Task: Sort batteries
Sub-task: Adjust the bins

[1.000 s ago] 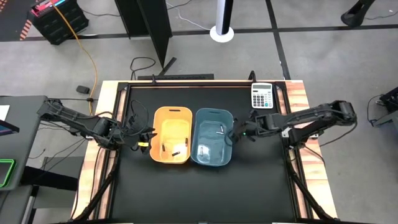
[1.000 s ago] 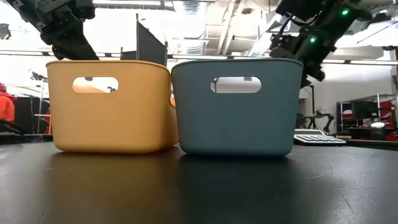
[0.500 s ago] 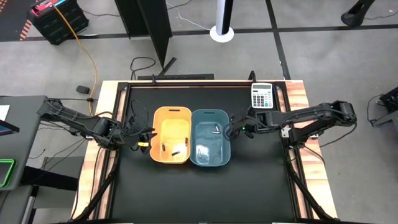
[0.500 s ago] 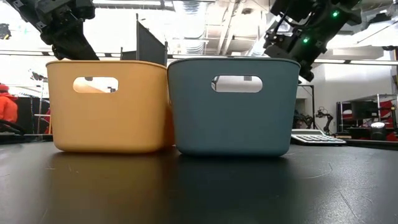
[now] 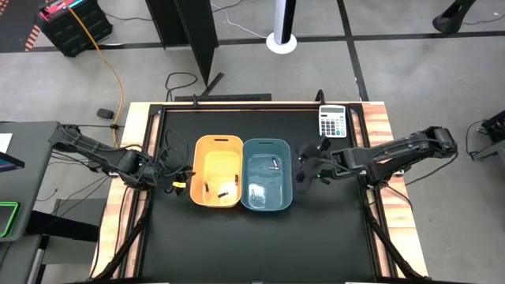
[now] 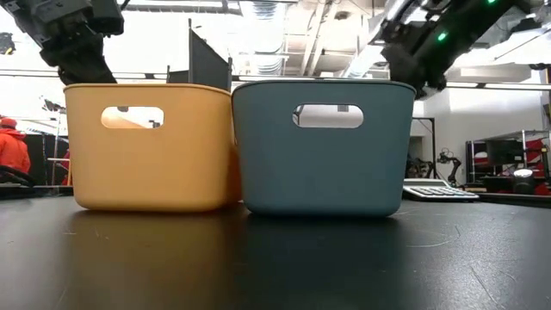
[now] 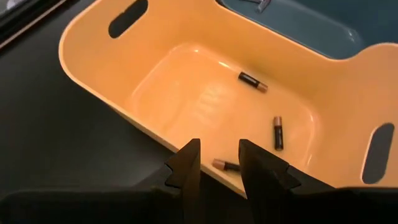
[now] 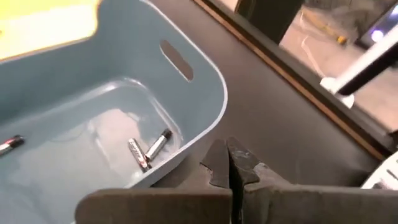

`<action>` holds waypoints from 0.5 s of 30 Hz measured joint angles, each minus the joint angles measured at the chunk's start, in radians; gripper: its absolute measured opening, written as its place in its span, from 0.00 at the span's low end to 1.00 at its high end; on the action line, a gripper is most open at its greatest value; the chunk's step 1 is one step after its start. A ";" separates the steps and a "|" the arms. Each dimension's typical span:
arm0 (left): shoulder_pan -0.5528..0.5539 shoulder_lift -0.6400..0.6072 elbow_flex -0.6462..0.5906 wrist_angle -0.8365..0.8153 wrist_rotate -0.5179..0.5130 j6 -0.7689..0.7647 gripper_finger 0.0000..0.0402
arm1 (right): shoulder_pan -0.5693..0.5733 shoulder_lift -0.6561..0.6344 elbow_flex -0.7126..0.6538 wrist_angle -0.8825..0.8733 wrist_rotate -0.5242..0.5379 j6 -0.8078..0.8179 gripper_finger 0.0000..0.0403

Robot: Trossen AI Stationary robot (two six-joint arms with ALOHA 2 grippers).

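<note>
An orange bin (image 5: 218, 170) and a blue bin (image 5: 267, 174) stand side by side, walls touching, at the table's middle. Three dark batteries (image 7: 252, 81) lie on the orange bin's floor. Several pale silvery batteries (image 8: 138, 153) lie on the blue bin's floor. My left gripper (image 7: 219, 149) is open and hovers just left of the orange bin's left rim (image 5: 180, 175). My right gripper (image 8: 229, 152) is shut and sits off the blue bin's right wall (image 5: 304, 169), apart from it.
A grey-white calculator (image 5: 332, 121) lies near the table's far right corner, behind my right arm. The black tabletop (image 5: 260, 237) stretches bare in front of both bins. Cables trail by the left arm (image 5: 162, 154).
My right gripper moved toward the table's left and pushed the blue bin's right wall. The bin slid left until it met the orange bin. The gripper then drew back to the right, clear of the bin. My left gripper drew back slightly to the left.
</note>
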 joint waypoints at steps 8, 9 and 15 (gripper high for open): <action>-0.041 0.022 0.000 -0.005 0.027 -0.005 0.26 | 0.190 -0.056 0.000 -0.009 0.092 -0.023 0.00; -0.046 0.031 0.000 0.000 0.028 0.003 0.26 | 0.218 -0.053 0.000 -0.010 0.093 -0.033 0.00; -0.077 0.100 0.000 0.148 0.032 0.133 0.26 | 0.359 -0.031 0.000 -0.005 0.107 -0.041 0.00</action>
